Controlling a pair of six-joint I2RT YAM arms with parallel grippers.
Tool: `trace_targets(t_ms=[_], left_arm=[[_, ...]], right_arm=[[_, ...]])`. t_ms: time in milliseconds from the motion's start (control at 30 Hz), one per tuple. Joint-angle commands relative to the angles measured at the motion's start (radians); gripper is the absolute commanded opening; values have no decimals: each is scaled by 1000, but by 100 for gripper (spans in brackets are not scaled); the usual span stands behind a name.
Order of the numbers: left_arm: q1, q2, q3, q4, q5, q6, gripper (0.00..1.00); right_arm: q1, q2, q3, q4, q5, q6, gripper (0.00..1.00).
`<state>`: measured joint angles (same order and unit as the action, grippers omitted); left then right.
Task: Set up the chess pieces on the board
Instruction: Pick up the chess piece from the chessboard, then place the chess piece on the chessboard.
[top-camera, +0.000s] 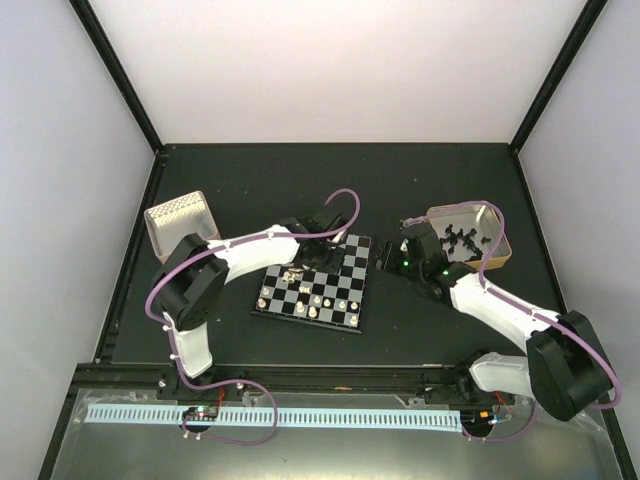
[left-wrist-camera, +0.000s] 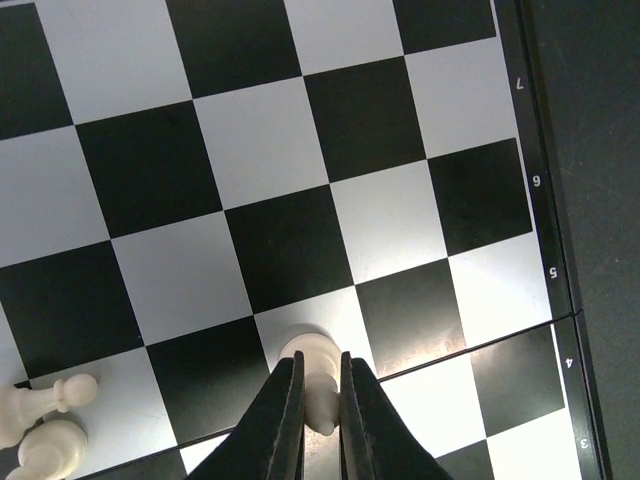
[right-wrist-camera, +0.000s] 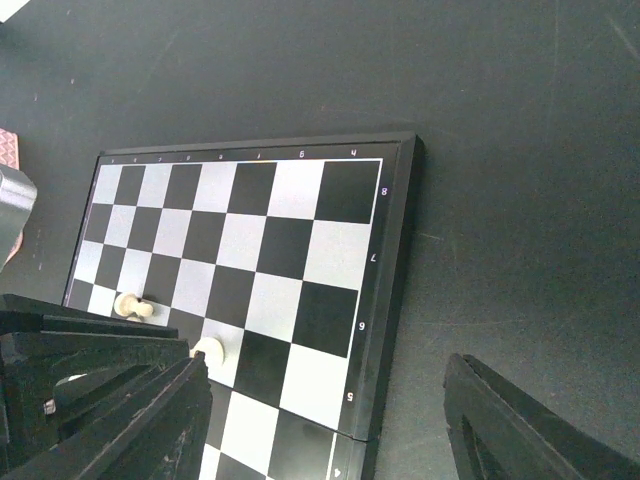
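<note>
The board (top-camera: 345, 262) lies mid-table, with several cream-white chess pieces (top-camera: 318, 303) on its near rows. My left gripper (left-wrist-camera: 320, 364) is over the board and shut on one white chess piece (left-wrist-camera: 311, 348), whose base rests on a light square. Two more white pieces (left-wrist-camera: 48, 396) lie at the lower left of the left wrist view. My right gripper (right-wrist-camera: 330, 430) hangs open over the board's right edge (right-wrist-camera: 395, 260) with nothing between its fingers. Two white pieces (right-wrist-camera: 208, 350) show beside its left finger (right-wrist-camera: 130, 420).
An open tin (top-camera: 497, 244) holding black pieces stands at the right, behind my right gripper (top-camera: 396, 258). Another square tin (top-camera: 180, 222) stands at the back left. Dark table mat (top-camera: 300, 180) surrounds the board.
</note>
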<state>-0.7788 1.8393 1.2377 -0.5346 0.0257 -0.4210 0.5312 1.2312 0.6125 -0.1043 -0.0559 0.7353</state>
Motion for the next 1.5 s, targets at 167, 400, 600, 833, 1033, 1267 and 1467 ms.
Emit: trace_targets(t_ms=[167, 400, 600, 833, 1033, 1267, 1467], left_arm=[[-9, -89, -12, -39, 7, 18, 4], [-68, -228, -66, -101, -19, 16, 4], [-155, -310, -134, -167, -92, -52, 4], [-283, -369, -206, -167, -90, -148, 4], [-315, -328, -230, -151, -116, -188, 4], [-321, -272, -223, -140, -159, -189, 4], [-320, -245, -218, -136, -178, -175, 4]], right_arm=[[-7, -1, 6, 10, -1, -12, 64], [-7, 3, 7, 16, -8, -13, 62], [-7, 10, 7, 20, -12, -8, 62], [-7, 16, 5, 20, -12, -6, 61], [-7, 22, 5, 25, -22, -2, 61], [-7, 24, 3, 25, -28, -1, 61], [-6, 17, 1, 20, -29, -3, 61]])
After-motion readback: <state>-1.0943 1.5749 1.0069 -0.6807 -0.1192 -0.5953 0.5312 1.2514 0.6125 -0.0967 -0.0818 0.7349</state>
